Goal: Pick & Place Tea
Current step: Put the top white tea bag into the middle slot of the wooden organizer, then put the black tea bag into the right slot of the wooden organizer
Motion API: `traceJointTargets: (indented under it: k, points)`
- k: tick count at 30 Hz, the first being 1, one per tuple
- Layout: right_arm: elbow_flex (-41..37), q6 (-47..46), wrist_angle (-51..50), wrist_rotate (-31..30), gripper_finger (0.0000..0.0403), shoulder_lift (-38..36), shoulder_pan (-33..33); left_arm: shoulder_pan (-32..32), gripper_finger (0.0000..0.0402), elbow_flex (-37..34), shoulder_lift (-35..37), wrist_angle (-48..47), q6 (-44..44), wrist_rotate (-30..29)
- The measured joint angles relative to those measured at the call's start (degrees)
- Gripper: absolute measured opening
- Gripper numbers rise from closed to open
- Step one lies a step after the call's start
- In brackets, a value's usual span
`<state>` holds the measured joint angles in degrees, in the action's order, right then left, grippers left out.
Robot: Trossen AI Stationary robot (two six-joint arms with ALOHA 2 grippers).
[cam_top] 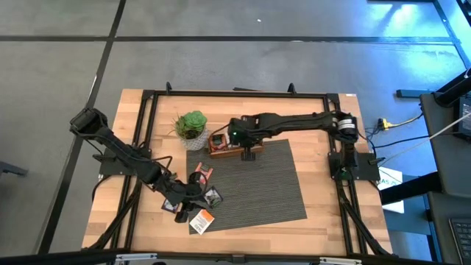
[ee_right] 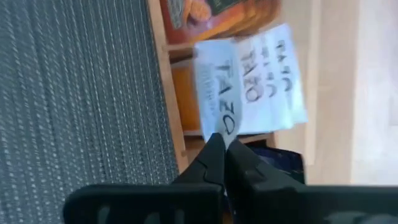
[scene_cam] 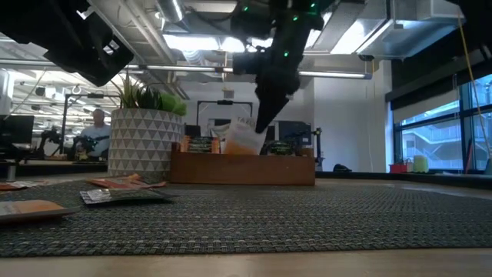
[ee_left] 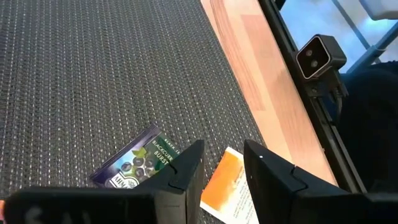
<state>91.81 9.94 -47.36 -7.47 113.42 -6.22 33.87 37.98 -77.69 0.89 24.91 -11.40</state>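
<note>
Right wrist view: white sachet (ee_right: 249, 81) pinched in right tool (ee_right: 222, 155) over tray (ee_right: 163, 74)

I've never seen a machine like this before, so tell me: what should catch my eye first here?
Most striking is the right pincer, shut on a white tea sachet with printed letters, holding it over the wooden tray beside the potted plant. Nearer the table's front edge, the left pincer hovers open above loose sachets on the dark mat: an orange and white one and a dark one with berries.
</note>
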Motion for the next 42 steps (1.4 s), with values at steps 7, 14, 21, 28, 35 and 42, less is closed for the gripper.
traceJointTargets:
  k: [7, 14, 21, 28, 35, 42]
  points:
    - [1.38, 4.01, 0.48, -1.01, 0.0004, 2.10, 0.00, 0.00, 0.0111, 0.00, -0.02, -1.09, -0.11, 0.07]
    - [1.38, 3.81, -1.89, -6.48, 0.0005, 1.79, 0.00, 0.00, 0.0107, 0.00, -0.02, -1.16, -0.13, 0.00]
    - [1.38, 3.81, -0.99, -6.46, 0.0005, 1.79, 0.09, 0.00, 0.0111, 0.00, -0.02, -1.16, -0.87, -0.03]
    - [1.36, 5.54, 0.42, -4.43, 0.0030, 1.79, 0.07, 0.00, 0.0108, 0.00, -0.02, -1.16, -2.12, -0.04]
    - [1.34, 4.01, 5.35, -9.73, 0.0105, 1.79, -0.08, 0.00, 0.0111, 0.00, -0.02, -1.16, -2.08, -0.04]
    - [1.25, 0.59, 5.22, -12.92, 0.0146, 0.60, 0.07, 0.22, 0.0108, 0.00, -0.02, -0.86, 1.90, -0.05]
